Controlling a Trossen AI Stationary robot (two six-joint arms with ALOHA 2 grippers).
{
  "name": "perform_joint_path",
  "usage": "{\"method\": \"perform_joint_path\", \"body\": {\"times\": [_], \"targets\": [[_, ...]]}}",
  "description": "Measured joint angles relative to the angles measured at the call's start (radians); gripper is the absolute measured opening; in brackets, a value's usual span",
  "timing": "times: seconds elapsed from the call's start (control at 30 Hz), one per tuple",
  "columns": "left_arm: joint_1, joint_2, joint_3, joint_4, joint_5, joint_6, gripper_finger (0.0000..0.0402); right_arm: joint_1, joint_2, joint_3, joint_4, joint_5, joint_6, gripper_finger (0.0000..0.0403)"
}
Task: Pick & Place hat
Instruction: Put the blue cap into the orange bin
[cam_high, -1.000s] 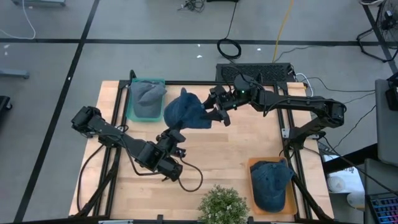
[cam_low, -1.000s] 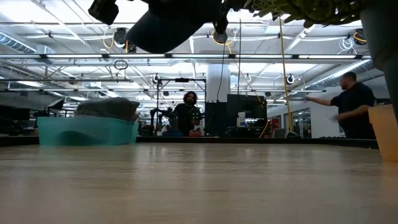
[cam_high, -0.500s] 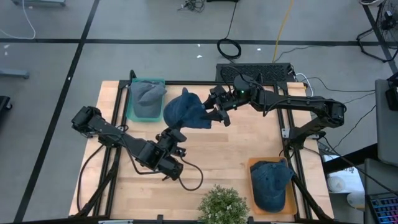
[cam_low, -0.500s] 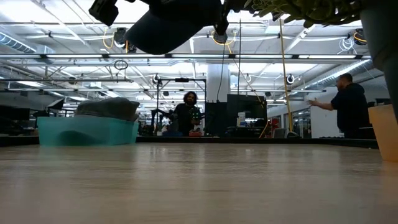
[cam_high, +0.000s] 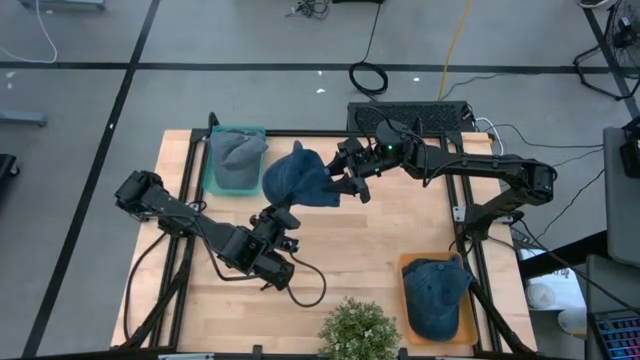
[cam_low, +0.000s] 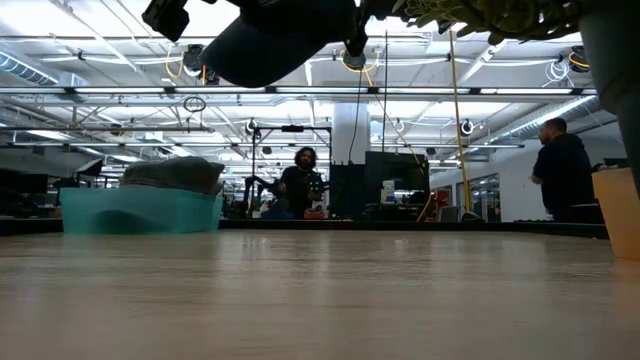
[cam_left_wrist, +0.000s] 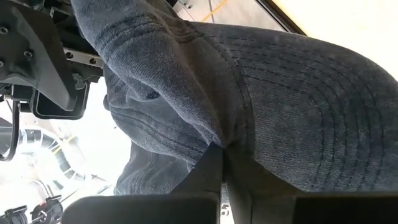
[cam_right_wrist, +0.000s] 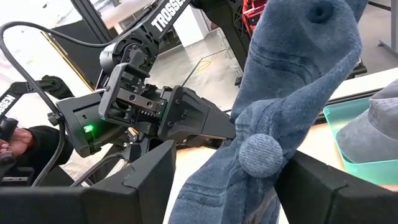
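Aloft, blue hat (cam_high: 298, 177), left hand (cam_high: 283, 214) pinching

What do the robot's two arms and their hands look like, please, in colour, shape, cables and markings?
Both arms are dark, nearly black, built of chunky jointed segments. The left arm trails a looping black cable and shows white TROSSEN lettering and a small green light. The right arm also shows a green light. The left hand has flat, wedge-shaped black fingers.
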Motion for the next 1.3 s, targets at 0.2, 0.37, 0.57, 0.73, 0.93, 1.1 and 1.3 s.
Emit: {"method": "perform_joint_path", "body": {"times": [0.2, 0.37, 0.57, 0.73, 0.93, 1.1, 1.3], "targets": [[0.000, 0.000, 0.000, 0.000, 0.000, 0.006, 0.0008, 0.000, 0.000, 0.000, -0.004, 0.000, 0.000, 0.0235], [0.000, 0.000, 0.000, 0.000, 0.000, 0.005, 0.0005, 0.000, 0.000, 0.000, -0.006, 0.000, 0.000, 0.0235], [0.000, 0.000, 0.000, 0.000, 0.000, 0.005, 0.0004, 0.000, 0.000, 0.000, -0.006, 0.000, 0.000, 0.0235], [0.000, 0.000, 0.000, 0.000, 0.000, 0.005, 0.0004, 0.000, 0.000, 0.000, -0.006, 0.000, 0.000, 0.0235], [0.000, 0.000, 0.000, 0.000, 0.000, 0.005, 0.0007, 0.000, 0.000, 0.000, -0.006, 0.000, 0.000, 0.0235], [0.000, 0.000, 0.000, 0.000, 0.000, 0.004, 0.0007, 0.000, 0.000, 0.000, -0.006, 0.000, 0.000, 0.0235], [0.000, 0.000, 0.000, 0.000, 0.000, 0.005, 0.0005, 0.000, 0.000, 0.000, -0.007, 0.001, -0.027, 0.0235]]}}
